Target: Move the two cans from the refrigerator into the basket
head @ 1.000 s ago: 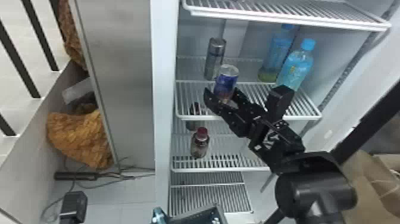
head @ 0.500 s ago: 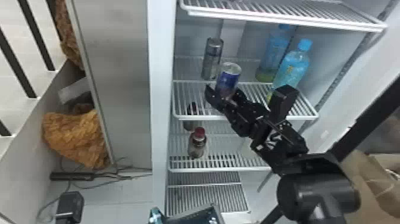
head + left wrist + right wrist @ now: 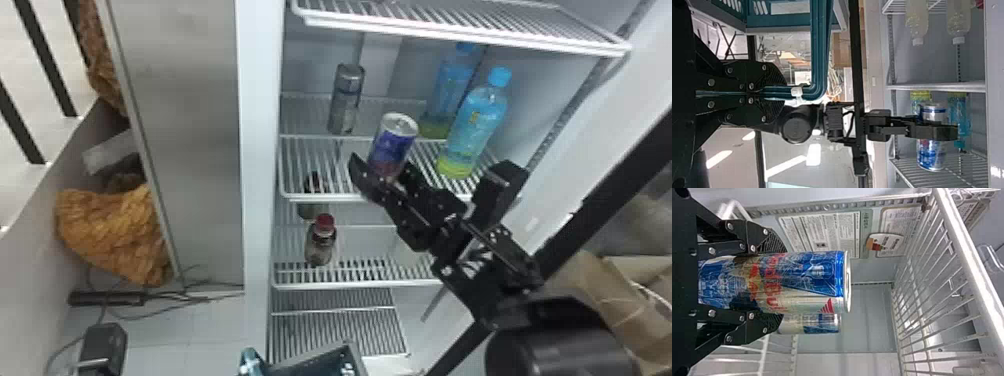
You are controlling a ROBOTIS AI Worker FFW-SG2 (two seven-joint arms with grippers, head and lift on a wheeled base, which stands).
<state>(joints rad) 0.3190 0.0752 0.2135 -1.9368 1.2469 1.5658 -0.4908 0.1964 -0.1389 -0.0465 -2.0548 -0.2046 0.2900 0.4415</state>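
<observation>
Blue-and-silver can [image 3: 393, 142], one: slightly tilted at the bottle shelf [image 3: 325, 196] of the refrigerator, clasped between the right gripper's [image 3: 382, 169] fingers, parted by its width. Second can [image 3: 820, 323], one: close behind the first. Teal basket [image 3: 785, 19], one: outside the refrigerator, its handle [image 3: 820, 51] pinched by the left gripper [image 3: 779, 93], fingers nearly together.

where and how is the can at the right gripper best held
Probably around the lower side wall, from the open front of the refrigerator, one jaw on either side. The can is a straight-walled cylinder with its lid up, so flat jaws can clamp across it, as the right gripper does.
</observation>
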